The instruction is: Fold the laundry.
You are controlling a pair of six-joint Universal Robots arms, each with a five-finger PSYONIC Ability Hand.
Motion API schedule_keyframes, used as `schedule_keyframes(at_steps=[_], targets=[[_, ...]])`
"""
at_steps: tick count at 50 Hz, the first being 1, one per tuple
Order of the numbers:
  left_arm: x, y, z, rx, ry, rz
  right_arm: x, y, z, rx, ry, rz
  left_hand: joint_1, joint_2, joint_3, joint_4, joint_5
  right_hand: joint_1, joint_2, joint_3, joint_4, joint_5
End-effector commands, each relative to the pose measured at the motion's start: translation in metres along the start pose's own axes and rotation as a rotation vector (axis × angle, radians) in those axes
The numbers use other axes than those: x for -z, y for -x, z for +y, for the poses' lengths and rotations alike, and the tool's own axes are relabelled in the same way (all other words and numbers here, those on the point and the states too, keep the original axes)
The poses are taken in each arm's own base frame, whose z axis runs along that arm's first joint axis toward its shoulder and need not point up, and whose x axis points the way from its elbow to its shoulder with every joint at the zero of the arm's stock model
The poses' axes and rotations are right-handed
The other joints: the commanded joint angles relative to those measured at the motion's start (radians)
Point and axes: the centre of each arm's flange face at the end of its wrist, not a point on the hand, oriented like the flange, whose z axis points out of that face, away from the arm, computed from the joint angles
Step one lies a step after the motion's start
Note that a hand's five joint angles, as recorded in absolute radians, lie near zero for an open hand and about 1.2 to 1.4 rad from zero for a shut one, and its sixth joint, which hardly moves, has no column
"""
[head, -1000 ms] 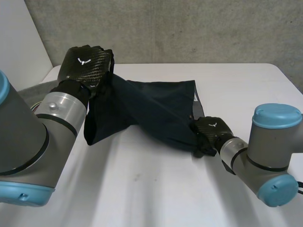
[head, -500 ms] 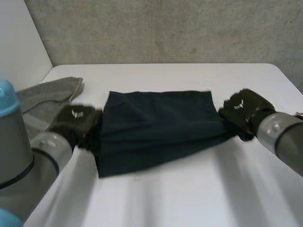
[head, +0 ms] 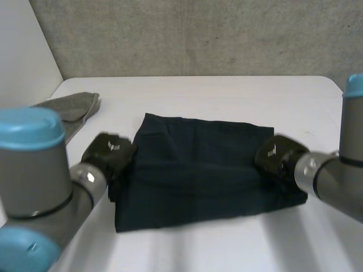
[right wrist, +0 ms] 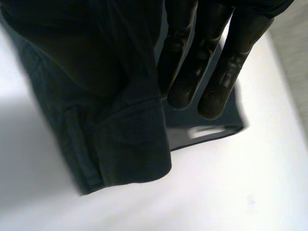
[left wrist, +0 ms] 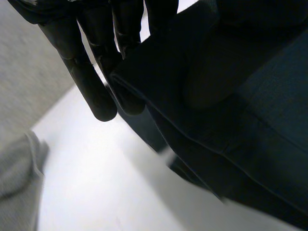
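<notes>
Left hand and right hand, fingers clamped on dark cloth edges; grey cloth apart.

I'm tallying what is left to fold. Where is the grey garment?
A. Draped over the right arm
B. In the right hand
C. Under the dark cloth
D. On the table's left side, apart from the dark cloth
D: the grey garment lies at the left side of the table, beyond the left hand, with bare white table between it and the dark cloth.
</notes>
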Motion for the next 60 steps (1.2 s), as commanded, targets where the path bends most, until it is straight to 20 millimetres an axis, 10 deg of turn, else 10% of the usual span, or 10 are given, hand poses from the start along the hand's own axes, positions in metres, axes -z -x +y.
schedule_keyframes(at_steps=[1,8,16,30,39,45,60], targets=[[-0.061,0.034,-0.066,-0.003,-0.265,-0.160,-0.025,-0.076,-0.048,-0.039,-0.212,0.315,0.250,0.198,0.204,0.198,0.237,0.425,0.218,0.215,0.209,0.228],[-0.053,0.106,-0.176,-0.015,-0.712,-0.500,0.009,-0.176,-0.136,-0.108,-0.680,0.818,0.250,0.198,0.204,0.198,0.237,0.425,0.218,0.215,0.209,0.228],[-0.010,0.128,-0.228,0.044,-1.004,-0.670,0.027,-0.194,-0.155,-0.139,-0.856,0.968,0.250,0.198,0.204,0.198,0.237,0.425,0.218,0.215,0.209,0.228],[-0.056,0.069,-0.112,0.003,-0.652,-0.464,-0.046,-0.118,-0.093,-0.174,-0.579,0.662,0.250,0.198,0.204,0.198,0.237,0.425,0.218,0.215,0.209,0.228],[-0.086,0.012,-0.010,-0.035,-0.337,-0.291,-0.115,-0.023,-0.030,-0.168,-0.333,0.378,0.250,0.198,0.204,0.198,0.237,0.425,0.218,0.215,0.209,0.228],[-0.054,0.006,0.012,-0.063,-0.183,-0.216,-0.098,-0.005,-0.013,-0.160,-0.237,0.297,0.250,0.198,0.204,0.198,0.237,0.425,0.218,0.215,0.209,0.228],[0.070,0.000,0.031,-0.129,0.143,0.000,0.024,0.050,0.015,-0.003,0.103,-0.154,0.250,0.198,0.204,0.198,0.237,0.425,0.218,0.215,0.209,0.228]])
